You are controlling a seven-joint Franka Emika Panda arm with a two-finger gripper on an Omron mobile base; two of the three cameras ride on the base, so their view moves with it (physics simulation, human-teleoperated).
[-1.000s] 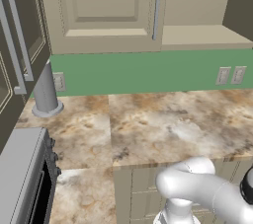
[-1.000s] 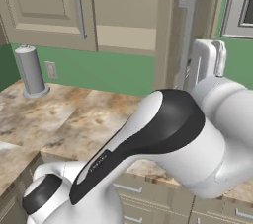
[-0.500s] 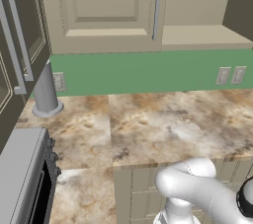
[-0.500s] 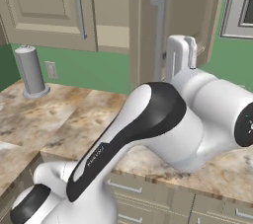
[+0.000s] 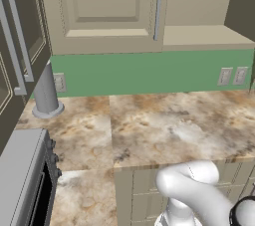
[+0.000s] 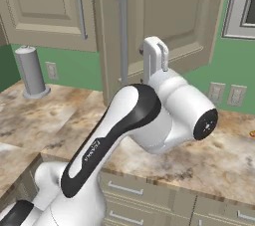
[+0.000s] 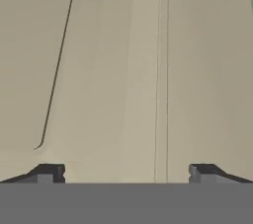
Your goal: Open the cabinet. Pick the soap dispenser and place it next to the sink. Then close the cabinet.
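Observation:
The beige cabinet has its left door shut, and its right half shows a bare shelf. Its right door stands swung out partway, the long silver handle on its left edge. My gripper is raised close against this door's outer face, just right of the handle. In the hand view the gripper is open, its fingertips set wide apart, and the beige door panel lies right ahead with nothing between the fingers. The soap dispenser is out of view.
A large grey flared-base post stands at the back left of the marbled counter. A dark brown cabinet and a toaster oven are on the left. Wall outlets sit on the green backsplash, and drawer fronts run below the counter.
In the right base view the right door's handle edge has swung steadily leftward, showing more of the door's face. My hand and arm moved left with it. The gripper stayed open.

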